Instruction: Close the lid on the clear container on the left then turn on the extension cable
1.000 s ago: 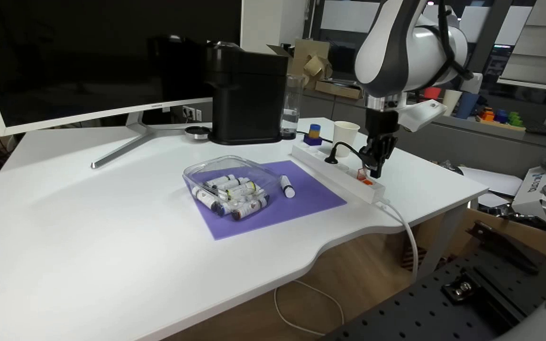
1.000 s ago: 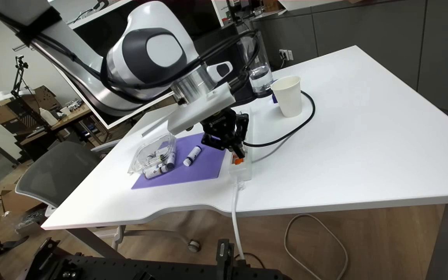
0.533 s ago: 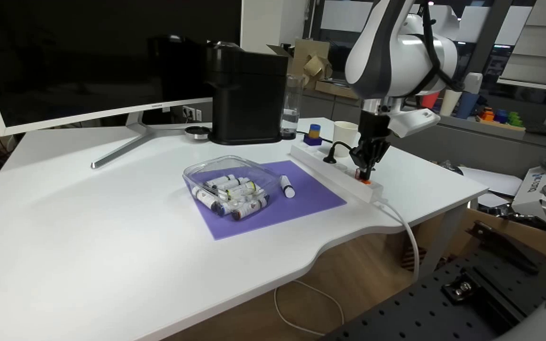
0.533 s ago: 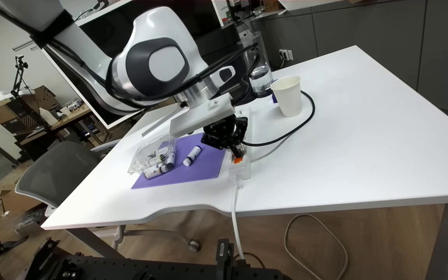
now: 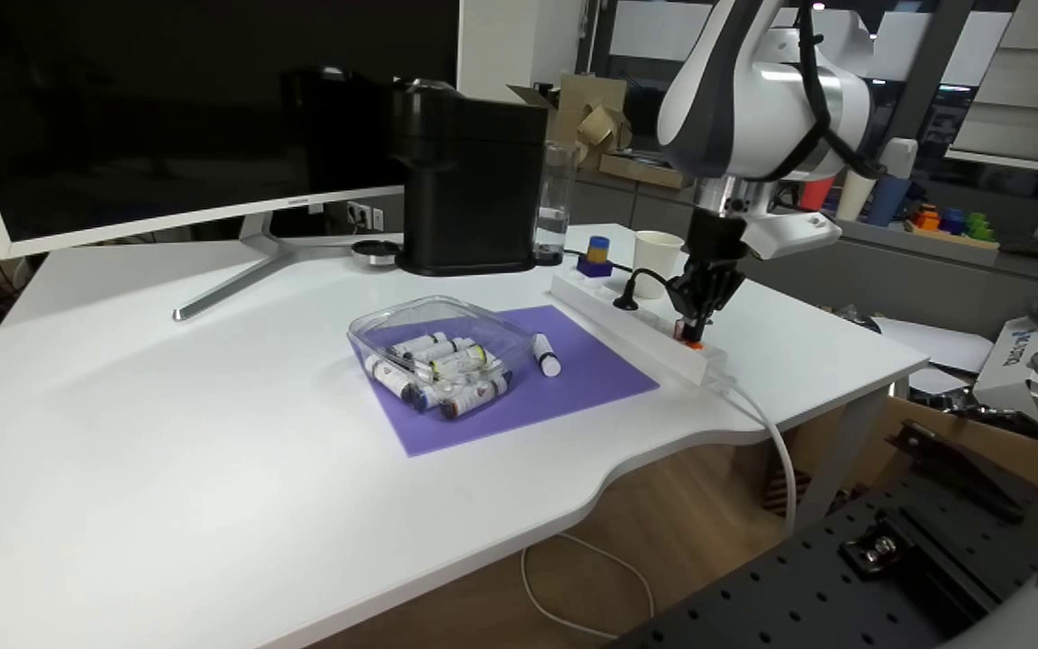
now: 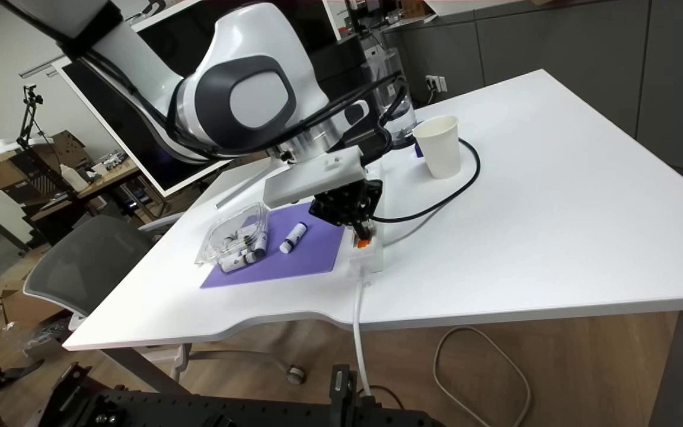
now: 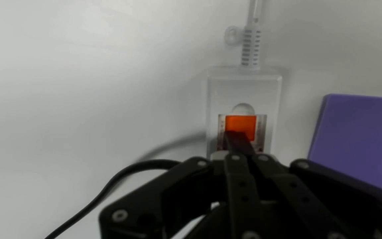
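Observation:
The clear plastic container (image 5: 393, 317) sits on the purple sheet with several white tubes in it. It also shows in an exterior view (image 6: 214, 243), and it looks open, with no lid over the tubes. The extension cable is a long white power strip (image 5: 636, 335), also in an exterior view (image 6: 366, 264) and the wrist view (image 7: 244, 91). Its orange switch (image 7: 242, 123) lies near the cord end. My gripper (image 7: 239, 136) is shut and empty, fingers together. Its tips overlap the lower part of the switch and appear to touch it. In both exterior views the gripper (image 5: 693, 332) (image 6: 363, 231) points down there.
A black plug (image 5: 627, 299) with a black cord (image 6: 430, 212) is in the strip, near the gripper. A white paper cup (image 6: 441, 148) stands beside it. One loose tube (image 5: 546, 355) lies on the purple sheet (image 5: 573, 397). A black machine (image 5: 474, 180) and monitor (image 5: 213, 108) stand behind.
My gripper has moved from just above and beside the orange switch down onto it. The arm has tilted slightly since then. The strip has shifted very slightly. The container has not moved.

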You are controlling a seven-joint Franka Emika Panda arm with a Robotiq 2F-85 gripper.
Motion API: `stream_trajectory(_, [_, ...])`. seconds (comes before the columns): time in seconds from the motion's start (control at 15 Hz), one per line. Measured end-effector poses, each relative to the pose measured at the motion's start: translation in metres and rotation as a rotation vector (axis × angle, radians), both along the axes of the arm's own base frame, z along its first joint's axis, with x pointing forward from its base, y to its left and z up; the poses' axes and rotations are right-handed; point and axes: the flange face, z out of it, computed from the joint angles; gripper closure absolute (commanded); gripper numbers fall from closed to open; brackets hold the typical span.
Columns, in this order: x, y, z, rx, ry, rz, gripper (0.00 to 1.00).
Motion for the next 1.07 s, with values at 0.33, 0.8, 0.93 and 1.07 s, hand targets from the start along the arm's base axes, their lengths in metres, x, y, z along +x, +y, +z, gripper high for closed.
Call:
stream_trajectory(0.33, [0.006,-0.009,0.0,0.04,0.035,-0.037,1.0])
stream_trajectory(0.8, [0.018,-0.023,-0.001,0.073,0.112,-0.06,1.0])
stream_trajectory(0.93, [0.019,-0.022,-0.001,0.069,0.116,-0.053,1.0])
stream_trajectory(1.07, [0.02,-0.02,0.0,0.059,0.12,-0.032,1.0])
